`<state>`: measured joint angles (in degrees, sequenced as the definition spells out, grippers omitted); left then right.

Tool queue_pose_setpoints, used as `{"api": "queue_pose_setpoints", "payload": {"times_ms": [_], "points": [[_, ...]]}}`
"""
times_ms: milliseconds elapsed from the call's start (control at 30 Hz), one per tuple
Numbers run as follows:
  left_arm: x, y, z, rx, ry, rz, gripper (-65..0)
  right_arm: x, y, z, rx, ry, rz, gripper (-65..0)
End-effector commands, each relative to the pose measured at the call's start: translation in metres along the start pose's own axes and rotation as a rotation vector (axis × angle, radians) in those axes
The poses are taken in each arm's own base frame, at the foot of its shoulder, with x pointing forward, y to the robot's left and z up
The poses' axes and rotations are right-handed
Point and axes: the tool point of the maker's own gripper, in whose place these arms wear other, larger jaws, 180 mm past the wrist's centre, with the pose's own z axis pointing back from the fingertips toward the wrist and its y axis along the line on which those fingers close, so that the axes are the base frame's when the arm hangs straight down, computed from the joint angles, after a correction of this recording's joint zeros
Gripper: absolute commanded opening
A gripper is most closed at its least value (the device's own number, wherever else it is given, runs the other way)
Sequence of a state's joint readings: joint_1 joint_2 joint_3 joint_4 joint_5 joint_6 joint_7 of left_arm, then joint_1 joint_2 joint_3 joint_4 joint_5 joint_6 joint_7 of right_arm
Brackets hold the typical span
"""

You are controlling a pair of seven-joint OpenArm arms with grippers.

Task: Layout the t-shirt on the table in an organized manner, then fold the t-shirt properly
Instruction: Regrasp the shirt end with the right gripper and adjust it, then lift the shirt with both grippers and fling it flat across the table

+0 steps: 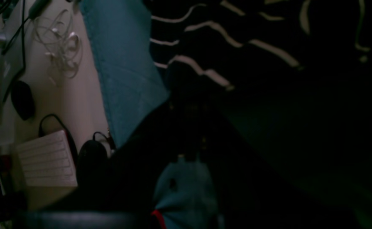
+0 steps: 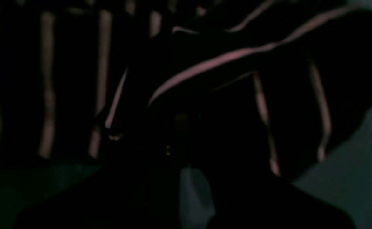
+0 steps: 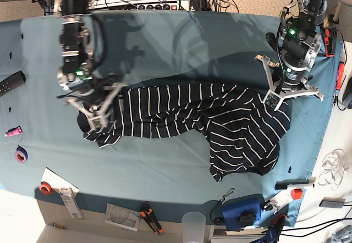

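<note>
Striped t-shirt [image 3: 220,116] strung out crumpled across the table [image 3: 165,34].

Left wrist: closed left gripper [image 1: 189,127] buried in dark folds, striped cloth just beyond. Right wrist: right gripper [image 2: 179,136] closed too, nearly lost in shadow (whether either pinches fabric, impossible to say). Base: both tools at opposite ends of the garment. Soft, light, limp stuff, likely to bunch; best taken at hem corners or shoulders. No legible writing anywhere.

The t-shirt [image 3: 192,116] sprawls across the middle of the table [image 3: 165,39]. Behind the t-shirt the table is bare. In front of it, tools, a cup [image 3: 193,221] and a blue box [image 3: 242,210] crowd the edge.
</note>
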<state>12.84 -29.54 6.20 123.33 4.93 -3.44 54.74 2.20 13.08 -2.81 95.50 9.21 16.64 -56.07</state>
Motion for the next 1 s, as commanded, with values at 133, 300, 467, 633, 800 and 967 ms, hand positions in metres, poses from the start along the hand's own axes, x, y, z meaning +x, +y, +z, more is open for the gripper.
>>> {"api": "queue_pose_setpoints", "payload": {"times_ms": [133,300,467,633,800,967], "points": [[0.009,0.01,0.003,0.035,-0.039,-0.005,-65.0,0.089,-0.011,0.034,-0.032,-0.258,0.003,-65.0],[0.011,0.01,0.003,0.035,-0.044,-0.004,-65.0,0.145,-0.028,0.073,-0.074,-0.439,-0.018,-65.0],[0.022,0.008,0.004,0.031,-0.1,0.007,-65.0,0.151,-0.044,0.081,-0.081,-0.483,-0.078,-65.0],[0.072,0.004,0.01,0.014,-0.332,0.071,-65.0,0.165,-0.063,0.096,-0.112,-0.581,-0.106,-65.0],[0.122,0.019,0.004,-0.003,-0.46,0.182,-65.0,0.178,-0.084,0.094,-0.139,-0.606,-0.145,-65.0],[0.154,0.041,-0.038,-0.004,-0.467,0.265,-65.0,0.204,-0.112,0.064,-0.118,-0.589,-0.234,-65.0]]}}
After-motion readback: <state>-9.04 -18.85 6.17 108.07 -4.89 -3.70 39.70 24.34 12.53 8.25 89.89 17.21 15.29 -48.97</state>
